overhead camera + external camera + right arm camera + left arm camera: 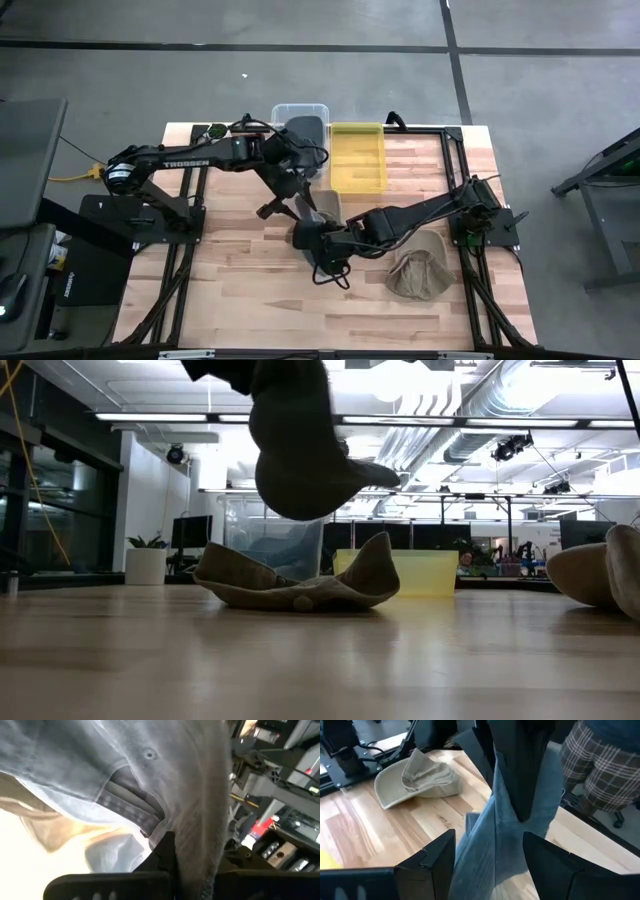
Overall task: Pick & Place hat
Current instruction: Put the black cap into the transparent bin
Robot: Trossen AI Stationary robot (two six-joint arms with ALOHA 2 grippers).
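Observation:
A grey-blue hat (490, 840) hangs in the air over the table's middle (300, 450), with my right gripper (192, 865) shut on it. My left gripper (490, 865) is open beside it. Its two fingers stand on either side of the hanging cloth, and I cannot tell whether they touch it. In the high view both grippers meet at the centre, left gripper (290, 205) and right gripper (305, 238). One tan hat (300, 585) lies flat on the table below. Another tan hat (420, 272) rests on its brim nearer the right edge. My right gripper pinches the grey-blue hat's cloth near its upper end (195, 820) between its two fingers (520, 775), coming at it slanting down from the table's right side. The hat hangs slack below the fingers, clear of the table.
A clear bin (300, 115) and a yellow bin (358, 155) stand side by side at the table's far edge. Black frame rails (455, 170) run along the right side. A person in plaid shorts (600, 760) stands beyond the table.

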